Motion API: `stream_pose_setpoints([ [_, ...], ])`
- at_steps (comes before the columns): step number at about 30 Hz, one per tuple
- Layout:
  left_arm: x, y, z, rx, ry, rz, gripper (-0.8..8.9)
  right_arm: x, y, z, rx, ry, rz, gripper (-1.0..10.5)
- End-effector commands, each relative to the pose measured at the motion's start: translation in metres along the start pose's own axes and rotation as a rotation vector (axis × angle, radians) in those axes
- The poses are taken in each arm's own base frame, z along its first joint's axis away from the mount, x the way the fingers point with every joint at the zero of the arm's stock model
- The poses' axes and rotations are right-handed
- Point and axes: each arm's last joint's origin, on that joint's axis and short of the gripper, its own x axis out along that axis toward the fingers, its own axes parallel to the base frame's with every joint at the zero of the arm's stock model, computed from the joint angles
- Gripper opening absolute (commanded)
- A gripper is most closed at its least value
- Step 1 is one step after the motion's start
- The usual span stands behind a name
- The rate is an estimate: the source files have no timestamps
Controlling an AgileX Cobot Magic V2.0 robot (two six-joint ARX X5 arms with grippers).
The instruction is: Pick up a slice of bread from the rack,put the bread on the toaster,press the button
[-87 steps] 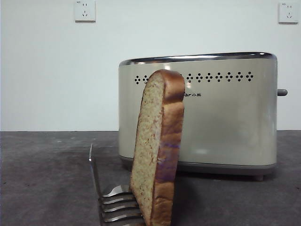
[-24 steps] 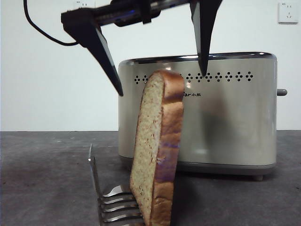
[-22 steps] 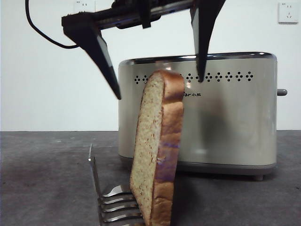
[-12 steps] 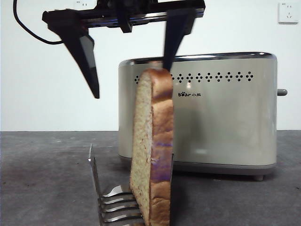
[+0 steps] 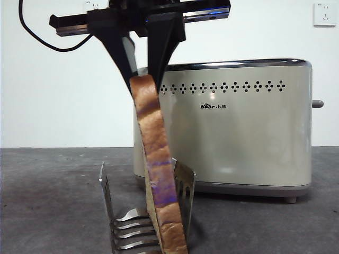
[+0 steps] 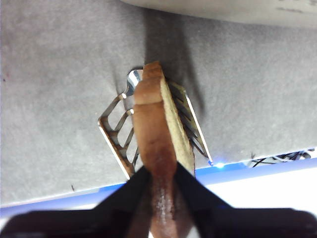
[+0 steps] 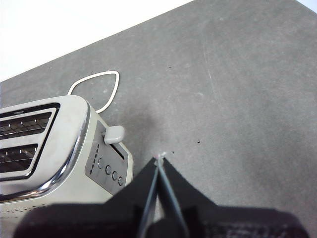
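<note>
Rack [image 5: 123, 222]: the steel wire rack stands nearest the front camera on the dark grey counter [image 5: 47, 201], its upright ends on either side of the bread's foot; the left wrist view shows its curved prongs [image 6: 121, 139] fanned beneath the slice.
Slice of bread [image 5: 157, 174]: it stands edge-on in the rack, leaning, brown crust toward the camera with a purple smear across it, the base among the prongs.
Left gripper [image 5: 142, 74]: it comes down from above, its two black fingers [image 6: 130, 191] clamped on the slice's domed top crust, one on each face.
Toaster [image 5: 243, 132]: the cream-beige box with chrome rim stands behind the rack on the counter, "Bear" logo facing forward.
Button [image 5: 318, 103]: a small grey stub juts from the toaster's end; the right wrist view shows it as a lever knob [image 7: 114, 134] above a row of round controls.
Right gripper [image 7: 158, 163]: it hangs over bare counter just beside the toaster's button end, fingers pressed together, holding nothing.
</note>
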Motion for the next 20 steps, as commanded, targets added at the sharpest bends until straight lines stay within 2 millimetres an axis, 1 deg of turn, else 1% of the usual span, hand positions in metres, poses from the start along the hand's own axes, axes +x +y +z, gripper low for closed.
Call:
stream_pose_setpoints([
  [1,0.002,0.000,0.001,0.059,0.002,0.012,-0.13,-0.001,0.000,0.001,-0.011,-0.008,-0.002,0.0],
  [5,0.000,0.002,0.001,0.078,-0.013,0.016,-0.13,-0.001,0.000,0.000,-0.011,-0.006,-0.003,0.0],
  [10,-0.010,0.009,0.001,0.072,-0.046,0.007,-0.13,-0.001,0.000,0.001,-0.011,-0.007,-0.003,0.0],
  [14,-0.026,0.017,-0.002,0.059,-0.083,-0.027,-0.13,-0.001,0.000,0.001,-0.011,-0.016,0.000,0.0],
  [20,-0.054,0.029,-0.015,0.069,-0.141,-0.094,-0.13,-0.001,0.000,0.002,-0.011,-0.019,0.002,0.0],
])
